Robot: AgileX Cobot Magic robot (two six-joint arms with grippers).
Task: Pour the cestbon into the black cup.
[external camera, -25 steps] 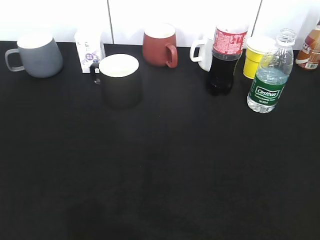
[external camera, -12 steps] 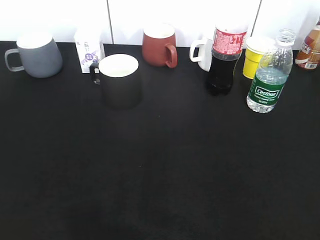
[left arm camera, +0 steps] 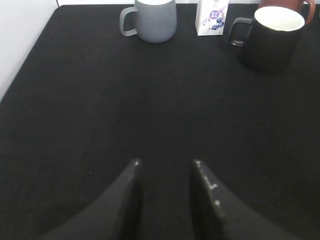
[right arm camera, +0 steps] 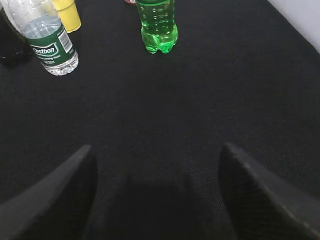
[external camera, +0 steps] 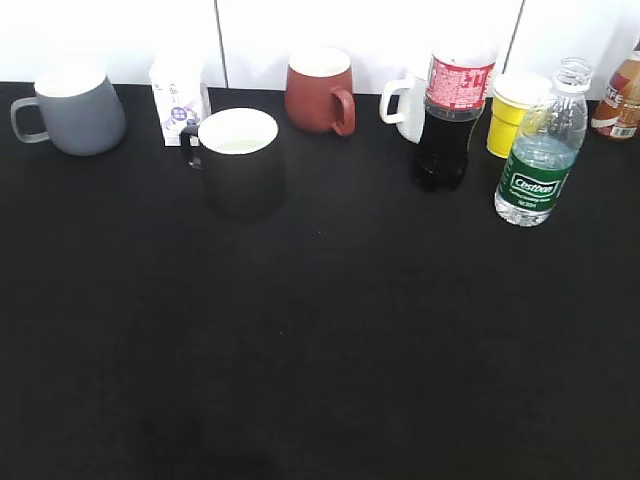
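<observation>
Nothing gripped yet. Cestbon (external camera: 540,150) upright, uncapped, back right of table (external camera: 320,340), beside cola bottle (external camera: 452,115). Black cup (external camera: 238,160) back left, mouth up. Right pincer (right arm camera: 155,165) spread wide, facing bottle; left pincer (left arm camera: 165,172) slightly parted, empty.

Black table (external camera: 320,340): cestbon (external camera: 538,150), black cup (external camera: 238,160), grey mug (external camera: 75,110).

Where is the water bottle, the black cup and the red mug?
Cestbon water bottle (external camera: 535,185), exterior view, on its green label.
black cup (external camera: 240,175), exterior view, on its side wall.
dark red mug (external camera: 312,98), exterior view, on its body.
</observation>
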